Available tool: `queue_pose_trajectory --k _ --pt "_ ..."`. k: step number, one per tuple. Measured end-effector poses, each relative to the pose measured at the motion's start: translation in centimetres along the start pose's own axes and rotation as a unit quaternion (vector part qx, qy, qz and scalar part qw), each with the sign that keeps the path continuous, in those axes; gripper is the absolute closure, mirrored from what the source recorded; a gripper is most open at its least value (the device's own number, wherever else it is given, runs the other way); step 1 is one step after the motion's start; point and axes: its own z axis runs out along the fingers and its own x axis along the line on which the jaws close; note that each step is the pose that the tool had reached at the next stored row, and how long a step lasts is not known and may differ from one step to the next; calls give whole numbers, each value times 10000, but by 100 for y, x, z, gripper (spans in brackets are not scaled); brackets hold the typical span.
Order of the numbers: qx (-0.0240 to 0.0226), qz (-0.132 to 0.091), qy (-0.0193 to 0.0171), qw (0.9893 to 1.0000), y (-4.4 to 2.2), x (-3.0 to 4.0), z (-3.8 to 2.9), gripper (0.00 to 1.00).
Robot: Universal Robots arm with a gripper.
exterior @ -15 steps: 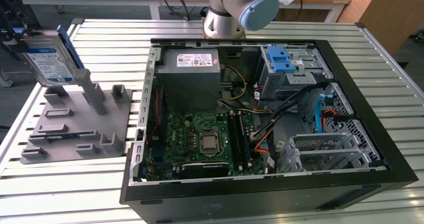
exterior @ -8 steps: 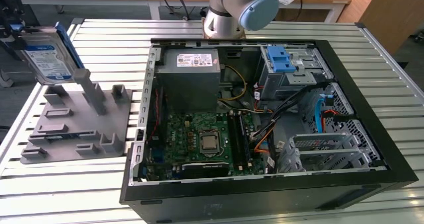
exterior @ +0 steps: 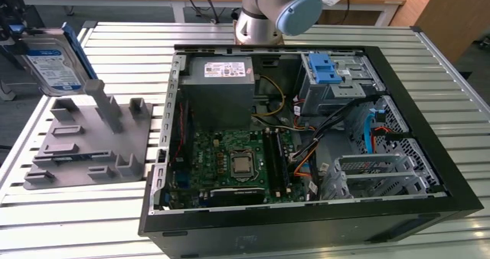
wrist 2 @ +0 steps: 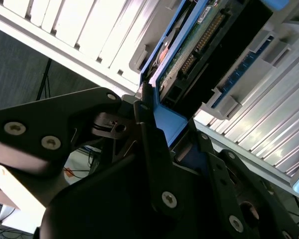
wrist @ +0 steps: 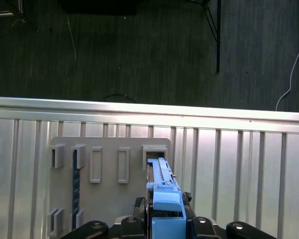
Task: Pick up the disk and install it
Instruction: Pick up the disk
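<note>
Grey slotted fixture (wrist: 109,184) lies beneath the gripper (wrist: 163,204); open computer case (exterior: 306,230) stands right beside it, on the same slatted table (exterior: 130,46).

In the first wrist view the claw (wrist: 163,205) gripping the disk (wrist: 162,179) is cut off by the bottom edge, and the disk shows edge-on, its label hidden; the grey holder (wrist: 104,164) is partly covered behind them; in the second wrist view the claw's dark links cover part of the disk's blue end, and the disk runs out past the top edge; in the exterior view the arm (exterior: 272,9) is cropped at the top, the computer case (exterior: 306,230) at the bottom.
</note>
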Motion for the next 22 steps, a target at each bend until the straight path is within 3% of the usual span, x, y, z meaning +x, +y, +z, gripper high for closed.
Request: queue_pose_trajectory --k 5,12,22 --pt "0 0 -1 10000 0 -1 -51 64" --pt "0 0 0 10000 0 -5 -174 64" --pt "0 0 0 10000 0 -8 -260 64"
